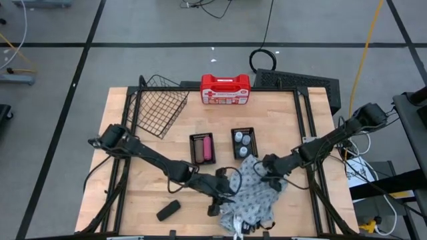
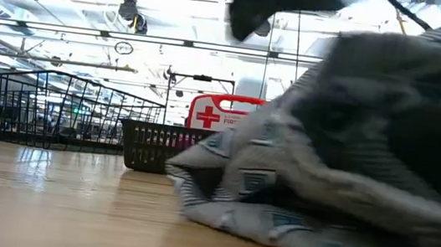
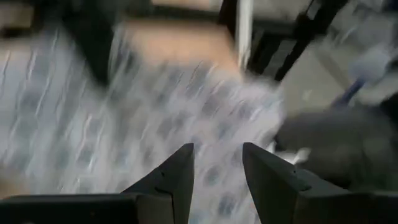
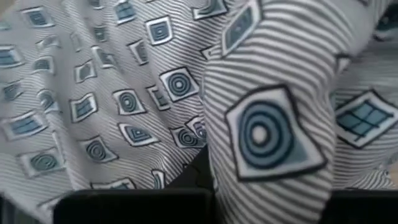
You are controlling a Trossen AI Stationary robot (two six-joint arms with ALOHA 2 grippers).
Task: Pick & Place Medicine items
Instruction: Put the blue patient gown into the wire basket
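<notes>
Cloth [image 1: 257, 193] hangs bunched in the clenched right pincer [image 1: 267, 175], probably to uncover medicine; left pincer [image 1: 223, 197] parted, empty. Pink block [image 1: 207, 148] and whitish bottles [image 1: 243, 140] sit in trays; black block [image 1: 168, 210] on table [image 1: 133, 180].

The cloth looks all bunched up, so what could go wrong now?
The right gripper is shut on the cloth, which lies right beside the tray of little bottles. Pulling it might knock them. The open left gripper is close too and might snag the cloth.
</notes>
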